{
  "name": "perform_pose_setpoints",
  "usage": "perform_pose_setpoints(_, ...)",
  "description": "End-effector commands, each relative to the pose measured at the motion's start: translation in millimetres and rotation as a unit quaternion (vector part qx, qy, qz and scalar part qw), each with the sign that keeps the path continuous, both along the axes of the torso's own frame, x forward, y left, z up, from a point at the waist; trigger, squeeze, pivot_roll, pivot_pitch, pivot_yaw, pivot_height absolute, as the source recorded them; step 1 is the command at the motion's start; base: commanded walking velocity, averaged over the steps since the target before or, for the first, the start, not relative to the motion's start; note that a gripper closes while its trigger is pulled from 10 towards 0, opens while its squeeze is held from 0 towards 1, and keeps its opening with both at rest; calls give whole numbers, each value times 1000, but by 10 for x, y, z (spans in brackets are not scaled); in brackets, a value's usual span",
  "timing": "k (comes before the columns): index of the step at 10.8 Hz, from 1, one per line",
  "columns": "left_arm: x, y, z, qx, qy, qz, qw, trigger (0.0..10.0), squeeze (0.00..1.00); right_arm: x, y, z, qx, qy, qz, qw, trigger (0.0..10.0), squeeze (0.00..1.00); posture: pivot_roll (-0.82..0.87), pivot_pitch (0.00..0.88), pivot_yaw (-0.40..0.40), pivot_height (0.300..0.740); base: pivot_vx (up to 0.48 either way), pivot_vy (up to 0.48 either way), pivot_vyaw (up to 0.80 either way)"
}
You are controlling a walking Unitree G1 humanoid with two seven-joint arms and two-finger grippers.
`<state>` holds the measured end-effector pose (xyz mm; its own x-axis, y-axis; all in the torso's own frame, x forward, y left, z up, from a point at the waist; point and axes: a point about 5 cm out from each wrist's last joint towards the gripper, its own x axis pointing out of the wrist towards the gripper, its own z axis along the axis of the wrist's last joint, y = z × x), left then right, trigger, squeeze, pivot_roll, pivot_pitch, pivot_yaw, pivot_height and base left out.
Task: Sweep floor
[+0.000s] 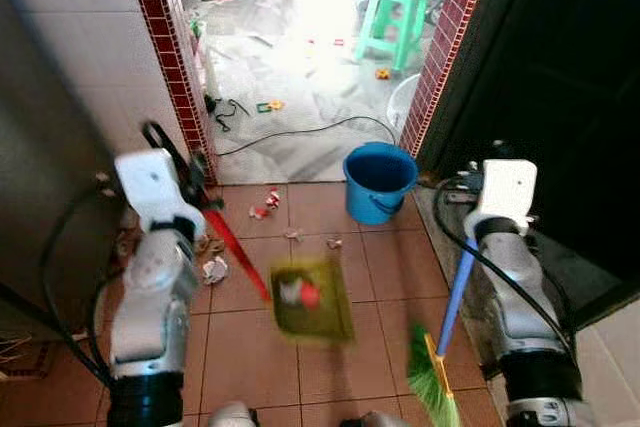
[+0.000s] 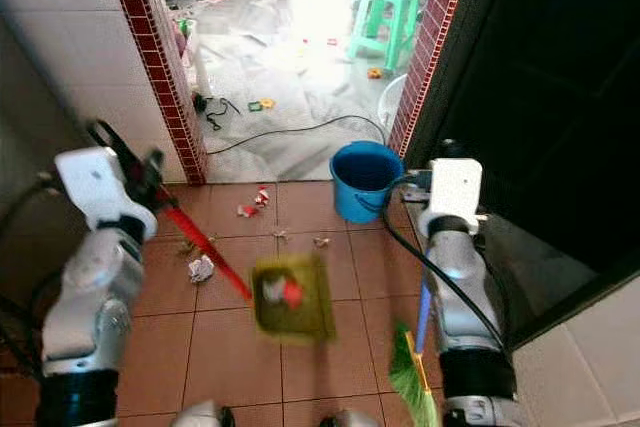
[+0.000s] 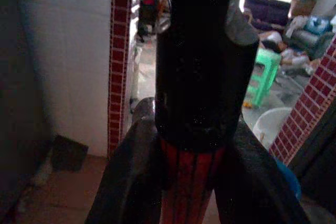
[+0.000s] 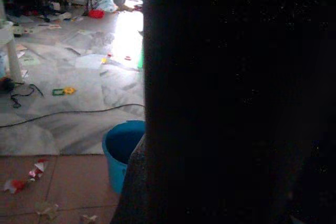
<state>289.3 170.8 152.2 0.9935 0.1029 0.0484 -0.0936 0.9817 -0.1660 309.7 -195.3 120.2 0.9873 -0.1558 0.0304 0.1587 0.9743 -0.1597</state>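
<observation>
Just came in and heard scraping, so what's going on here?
The robot is sweeping the tiled floor. Its left hand grips the red handle of a yellow-green dustpan, which already has some litter in it. Its right hand is at the blue handle of a green broom. Scraps of litter lie on the tiles, and a blue bucket stands at the doorway.
</observation>
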Motion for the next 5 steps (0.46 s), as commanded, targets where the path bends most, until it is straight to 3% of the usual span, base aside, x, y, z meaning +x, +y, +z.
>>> perform_pose_setpoints(1,17,-21,218,-17,-43,-3,999,10000,0,29,41,73,1,-17,4,1000,10000,0,-45,0,-14,740,0,0,0)
perform_pose_setpoints(3,59,-12,390,-33,-69,1,997,10000,0,16,52,66,2,-17,7,1000,10000,0,-50,0,-12,740,251,0,0)
perform_pose_setpoints(5,114,27,610,-40,-102,8,994,10000,0,12,16,69,-1,-15,5,1000,10000,0,-58,0,-12,740,414,0,0)
